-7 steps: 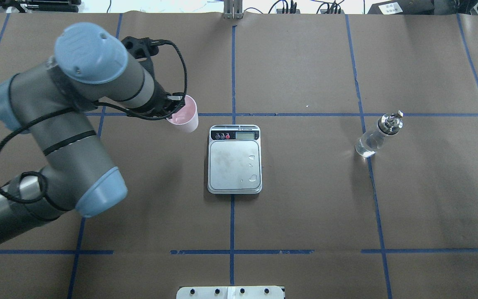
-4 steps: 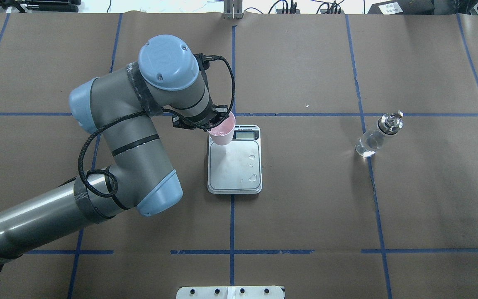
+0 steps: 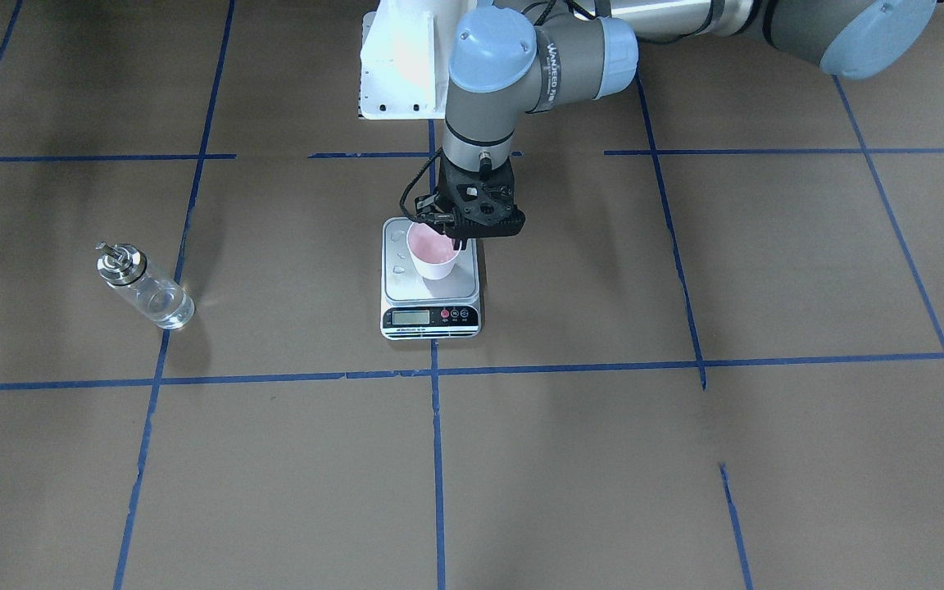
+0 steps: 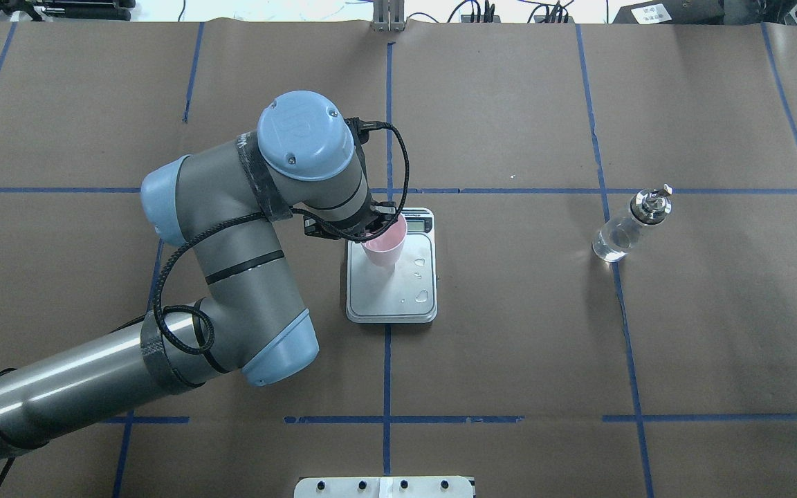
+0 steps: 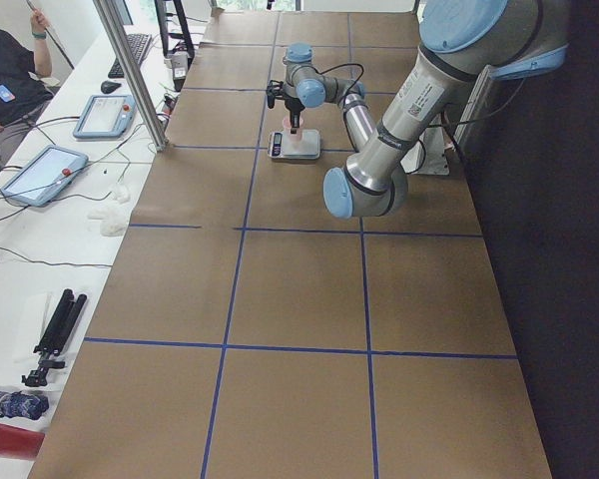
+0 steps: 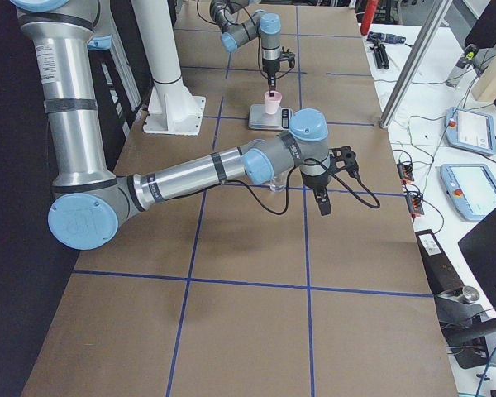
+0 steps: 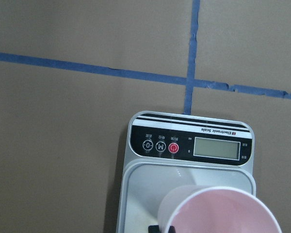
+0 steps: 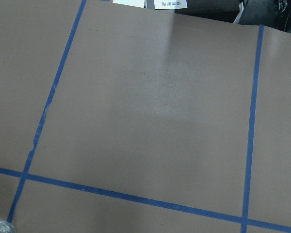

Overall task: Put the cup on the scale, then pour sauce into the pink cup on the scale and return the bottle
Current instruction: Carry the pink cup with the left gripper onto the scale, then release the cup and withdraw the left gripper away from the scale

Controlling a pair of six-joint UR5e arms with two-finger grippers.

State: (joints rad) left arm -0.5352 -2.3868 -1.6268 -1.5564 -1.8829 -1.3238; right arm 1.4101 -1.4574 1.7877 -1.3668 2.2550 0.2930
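Note:
My left gripper (image 4: 379, 227) is shut on the rim of the pale pink cup (image 4: 385, 247) and holds it upright over the far part of the scale's silver platform (image 4: 388, 297). I cannot tell whether the cup's base touches the platform. The front-facing view shows the cup (image 3: 433, 256) and the scale's black display strip (image 3: 431, 317). The left wrist view shows the cup rim (image 7: 223, 211) above the scale (image 7: 191, 145). The clear bottle (image 4: 621, 234) with a silver cap stands far right, holding clear sauce. My right gripper (image 6: 322, 198) shows only in the exterior right view; I cannot tell its state.
A few water drops (image 4: 423, 296) lie on the platform's right side. A white base plate (image 4: 385, 487) is at the near table edge. Blue tape lines grid the brown table. Tablets (image 5: 40, 175) and an operator are beyond the far edge.
My left arm has carried the pink cup rightward from beside the scale's far-left corner to over its platform, and a little lower.

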